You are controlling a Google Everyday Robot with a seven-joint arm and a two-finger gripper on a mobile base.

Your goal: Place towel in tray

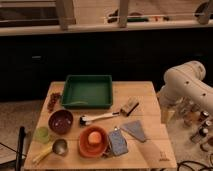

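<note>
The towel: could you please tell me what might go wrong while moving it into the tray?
The claw hangs off the table's right edge. A similar speckled cloth lies beside the towel and might be grabbed instead. The white-handled brush lies between towel and tray and could be swept along.

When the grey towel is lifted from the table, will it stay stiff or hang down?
The towel lies flat and thin, so it probably droops when lifted. Pushed on the wooden table, it would likely bunch up, not slide. The gripper is at the table's right edge, apart from it.
</note>
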